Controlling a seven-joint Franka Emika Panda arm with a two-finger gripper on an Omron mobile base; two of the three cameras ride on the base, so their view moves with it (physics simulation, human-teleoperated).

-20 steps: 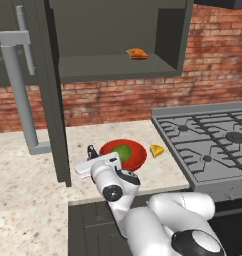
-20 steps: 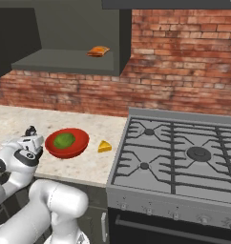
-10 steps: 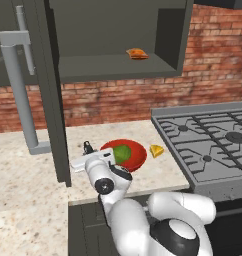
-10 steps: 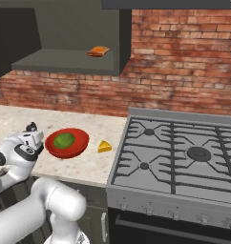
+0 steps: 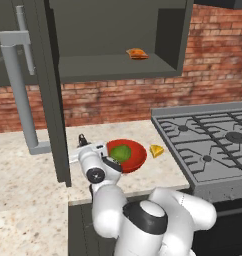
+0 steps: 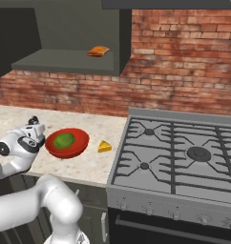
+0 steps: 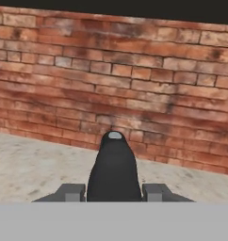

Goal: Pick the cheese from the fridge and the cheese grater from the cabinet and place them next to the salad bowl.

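I see one salad bowl (image 5: 127, 154) mid-frame holding one green ball, one cheese (image 5: 156, 150) right of it, tool (image 7: 114, 190) clenched on the cheese grater (image 7: 114, 169).

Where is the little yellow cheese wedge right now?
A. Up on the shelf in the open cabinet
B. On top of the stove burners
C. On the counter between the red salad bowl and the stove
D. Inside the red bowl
C: the cheese lies on the counter, just to the right of the salad bowl and to the left of the stove.
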